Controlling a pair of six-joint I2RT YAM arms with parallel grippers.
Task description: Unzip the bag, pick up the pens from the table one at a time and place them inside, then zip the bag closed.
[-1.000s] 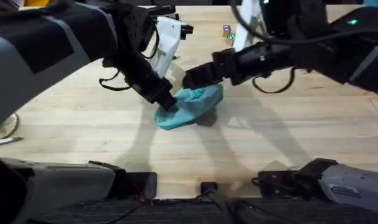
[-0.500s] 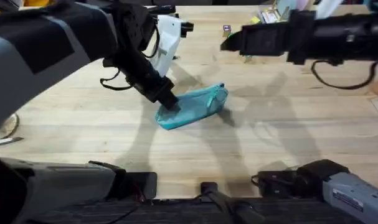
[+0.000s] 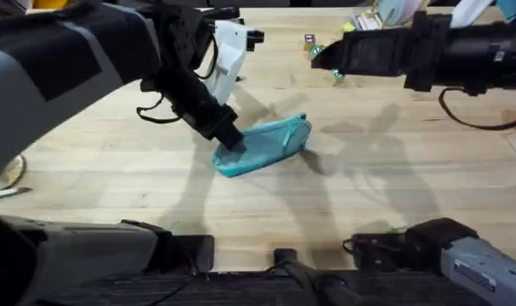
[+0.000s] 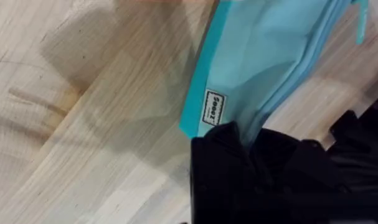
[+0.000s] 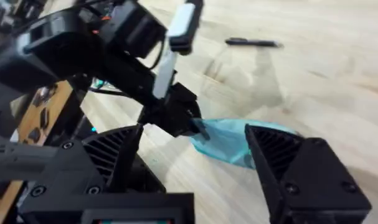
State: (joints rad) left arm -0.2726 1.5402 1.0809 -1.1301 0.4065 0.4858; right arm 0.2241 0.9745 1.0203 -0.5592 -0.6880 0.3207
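Left gripper (image 3: 230,141) is clamped down on the near-left end of the bag (image 3: 270,144), fingers pinched on the teal fabric right by the little sewn label (image 4: 214,109), holding it above the table (image 3: 368,195). Across to the middle now: the pouch lies slanted, zipper edge running up toward its far-right end, and from here I can't tell whether that zip is open or closed. Over on the right, the right gripper (image 3: 319,56) hangs high above the far side, well apart from the bag, jaws spread wide and empty. One pen (image 5: 251,42) lies off on the wood beyond the left arm. The danger? That hold is only on the corner fabric; tug the zipper hard and the pouch could swivel or slip free. And reaching for that pen means crossing the left arm — a collision risk.
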